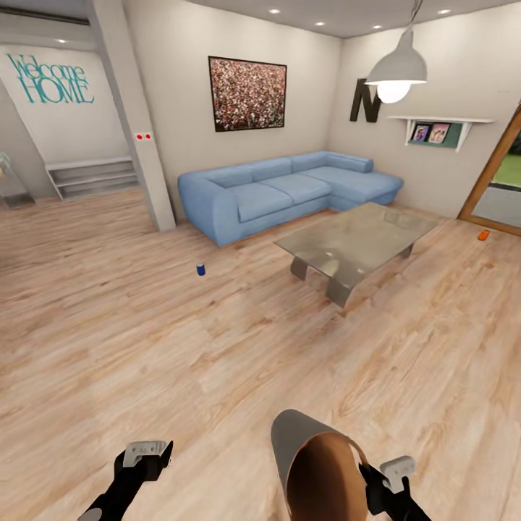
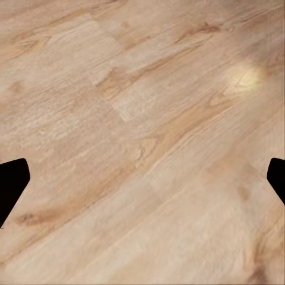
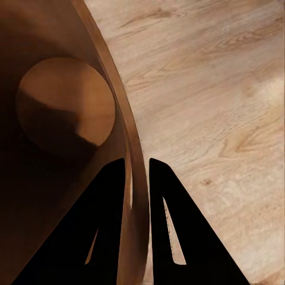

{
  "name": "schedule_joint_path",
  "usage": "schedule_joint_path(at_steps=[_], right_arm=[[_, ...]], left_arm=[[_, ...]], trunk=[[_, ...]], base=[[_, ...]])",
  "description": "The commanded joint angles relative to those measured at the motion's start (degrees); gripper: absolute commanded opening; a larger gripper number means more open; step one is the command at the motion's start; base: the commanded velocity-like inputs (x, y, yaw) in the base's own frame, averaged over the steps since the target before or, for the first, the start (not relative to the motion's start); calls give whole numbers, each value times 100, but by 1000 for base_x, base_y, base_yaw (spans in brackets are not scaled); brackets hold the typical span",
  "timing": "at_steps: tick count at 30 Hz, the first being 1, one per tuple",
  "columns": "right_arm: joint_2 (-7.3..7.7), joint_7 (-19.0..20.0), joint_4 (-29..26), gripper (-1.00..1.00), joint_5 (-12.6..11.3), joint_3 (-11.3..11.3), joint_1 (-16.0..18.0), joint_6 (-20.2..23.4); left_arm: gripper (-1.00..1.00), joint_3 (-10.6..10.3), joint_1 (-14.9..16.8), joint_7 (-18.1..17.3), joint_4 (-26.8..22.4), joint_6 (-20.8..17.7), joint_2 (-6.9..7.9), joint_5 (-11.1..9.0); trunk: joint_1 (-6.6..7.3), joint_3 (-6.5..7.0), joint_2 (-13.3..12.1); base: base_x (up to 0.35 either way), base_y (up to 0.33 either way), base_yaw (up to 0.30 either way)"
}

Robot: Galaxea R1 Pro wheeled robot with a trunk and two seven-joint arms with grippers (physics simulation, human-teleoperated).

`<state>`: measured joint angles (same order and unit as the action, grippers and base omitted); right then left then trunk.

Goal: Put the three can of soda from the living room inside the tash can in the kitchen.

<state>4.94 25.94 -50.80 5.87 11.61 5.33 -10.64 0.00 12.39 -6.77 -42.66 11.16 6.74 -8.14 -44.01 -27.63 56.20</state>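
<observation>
Carrying the bin (image 1: 318, 463) on the right gripper (image 3: 138, 172): fingers pinch its rim wall, one inside, one outside; brown inside shows no can. Left gripper (image 2: 142, 178) spread wide over bare floor (image 1: 145, 347), holding nothing. Blue can (image 1: 200, 269) stands upright on the floor, ahead and left, near the sofa's (image 1: 275, 192) front corner, on the free left arm's side. Orange can (image 1: 483, 235) lies far right by the glass door (image 1: 499, 181), beyond the glass table (image 1: 354, 242). Third can not located. Judgement: blue can is the nearer target; both need a drive first.
</observation>
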Motion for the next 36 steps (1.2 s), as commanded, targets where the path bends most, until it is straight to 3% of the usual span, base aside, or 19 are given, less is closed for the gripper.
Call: schedule_joint_path(at_steps=[1, 10, 36], right_arm=[[0, 34, -5, -100, -42, -1, 1, 1], [17, 34, 0, -100, -50, 18, 3, 1], [86, 88, -8, -100, -112, 43, 3, -8]], left_arm=[[100, 0, 0, 0, 2, 0, 0, 0], [100, 0, 0, 0, 3, 0, -1, 1], [100, 9, 0, 0, -5, 0, 3, -13]], trunk=[[0, 1, 0], [0, 9, 0], [0, 10, 0]], base=[[307, 133, 243], [307, 133, 170], [306, 133, 6]])
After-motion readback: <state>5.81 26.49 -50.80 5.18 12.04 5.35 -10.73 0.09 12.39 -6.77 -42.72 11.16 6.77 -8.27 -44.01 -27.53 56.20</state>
